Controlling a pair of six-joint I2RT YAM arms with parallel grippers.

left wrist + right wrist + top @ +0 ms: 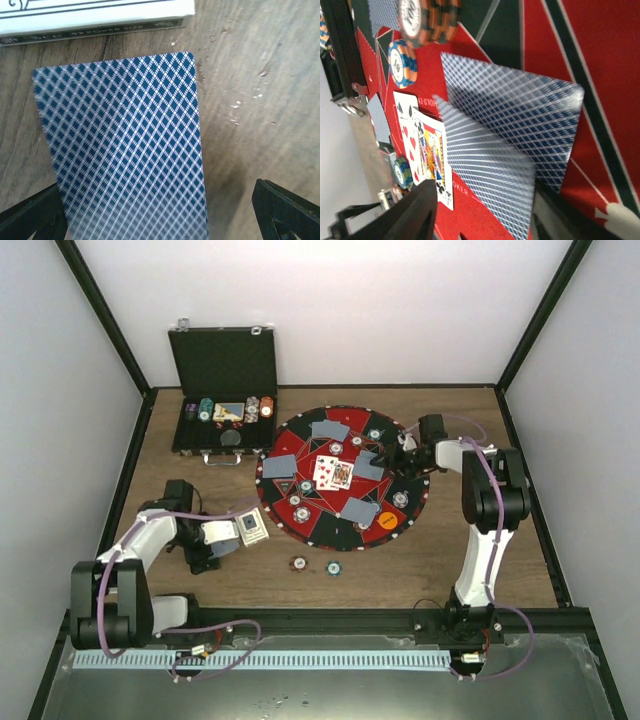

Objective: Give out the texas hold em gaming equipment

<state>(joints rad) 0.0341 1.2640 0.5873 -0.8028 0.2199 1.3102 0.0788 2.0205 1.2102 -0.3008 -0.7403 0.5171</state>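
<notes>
- My left gripper (157, 185) stands wide apart over bare table (260, 75), off the left edge of the mat (318, 528); a blue-backed card (120, 145) lies flat on the table between the fingers, close to the left one and clear of the right, so nothing clamps it; the card box (95, 15) lies just past its far end.
- My right gripper (390, 453) is over the mat's right side; a raised card (485, 175) tilts between its fingers above a flat card (525, 100); the near end is blurred, so I cannot tell whether I pinch it or merely straddle it.
- Elsewhere: face-up cards (427, 150) at the mat's centre; a striped chip (402, 62) beside them; the orange button (388, 521) by the mat's near-right rim; a brown-red chip (299, 563) and a teal chip (333, 567) on the table off the mat's near edge.
- Risk, left: the loose card may skid against the box; it needs a flat pick from the table, which is awkward.
- Risk, right: the tilted card may slide off its partner or turn face up; a careless retreat could drag it or nudge the chip.
</notes>
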